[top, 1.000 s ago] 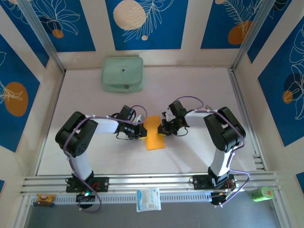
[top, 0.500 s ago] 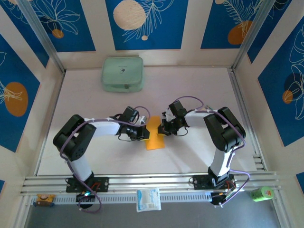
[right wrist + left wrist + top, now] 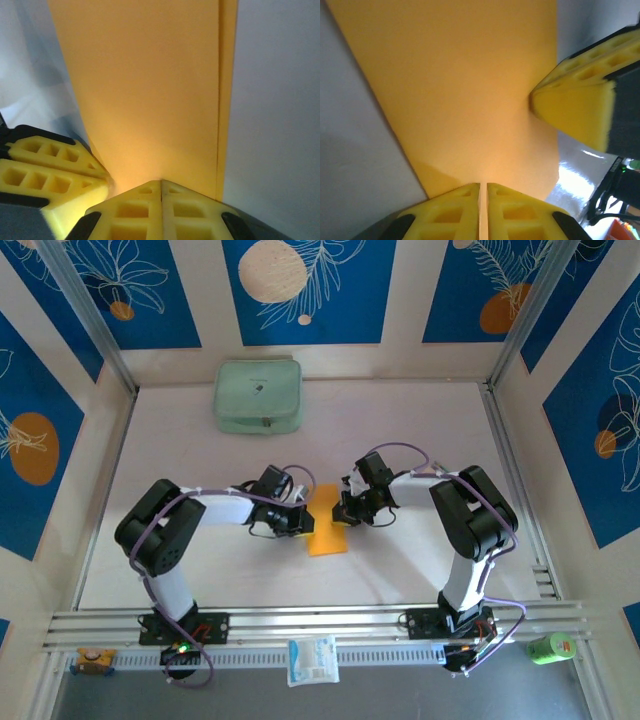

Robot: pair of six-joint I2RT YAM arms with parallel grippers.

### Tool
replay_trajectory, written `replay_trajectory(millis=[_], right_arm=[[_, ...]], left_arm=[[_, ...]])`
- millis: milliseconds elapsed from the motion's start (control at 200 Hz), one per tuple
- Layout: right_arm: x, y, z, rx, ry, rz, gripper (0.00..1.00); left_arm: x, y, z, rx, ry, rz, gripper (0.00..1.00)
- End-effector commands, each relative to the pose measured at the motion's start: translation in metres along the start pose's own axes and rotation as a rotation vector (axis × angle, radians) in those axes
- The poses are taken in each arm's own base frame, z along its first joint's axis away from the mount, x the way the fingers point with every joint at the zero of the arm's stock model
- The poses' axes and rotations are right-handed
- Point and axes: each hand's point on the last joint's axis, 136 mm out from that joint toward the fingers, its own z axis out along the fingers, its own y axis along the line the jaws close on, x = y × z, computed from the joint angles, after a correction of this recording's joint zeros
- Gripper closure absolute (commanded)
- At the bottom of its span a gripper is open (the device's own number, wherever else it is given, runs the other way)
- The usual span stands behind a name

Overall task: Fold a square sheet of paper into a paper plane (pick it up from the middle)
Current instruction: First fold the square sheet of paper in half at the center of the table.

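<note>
since a second ago the left arm has swung in toward the middle, and the square sheet of paper looks narrower along its near-left side; over the last half second almost nothing has shifted

in the top external view the sheet lies in the middle of the table as a long orange-yellow shape between the arms. the left end effector is at its left edge and the right end effector at its upper right edge. a pale green pouch sits well apart at the far side

in the left wrist view the left end effector has its yellow fingers slightly apart, with the sheet visible through the narrow gap. a yellow finger of the right end effector touches the sheet from the right

in the right wrist view the right end effector is closed on the sheet, which shows a doubled strip along its right side. the left one's fingers sit just beside it

the paper is light, limp and easily creased or torn, so i would hold it lightly by an edge close to a fold, since a flat sheet gives little to grip from above
</note>
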Motion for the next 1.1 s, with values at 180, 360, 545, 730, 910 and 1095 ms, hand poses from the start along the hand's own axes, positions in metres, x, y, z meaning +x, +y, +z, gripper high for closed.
replay_trajectory(millis=[180,360,545,730,910,1095], right_arm=[[0.012,-0.008,-0.008,0.105,0.022,0.042,1.0],[0.013,-0.01,-0.007,0.111,0.033,0.045,1.0],[0.013,-0.003,-0.009,0.081,0.027,0.036,1.0],[0.012,0.007,-0.013,0.043,0.023,0.028,0.98],[0.019,0.018,-0.028,0.004,0.001,0.02,0.9],[0.045,0.009,-0.046,0.017,-0.029,0.099,0.78]], left_arm=[[-0.079,-0.026,-0.039,0.106,-0.157,-0.018,0.86],[-0.101,-0.022,-0.032,0.104,-0.138,-0.023,0.86],[-0.101,-0.019,-0.02,0.126,-0.108,-0.042,0.86],[-0.098,-0.014,-0.006,0.133,-0.081,-0.077,0.85],[-0.1,-0.005,0.004,0.118,-0.077,-0.099,0.86],[-0.096,0.007,0.006,0.067,-0.062,-0.104,0.85]])
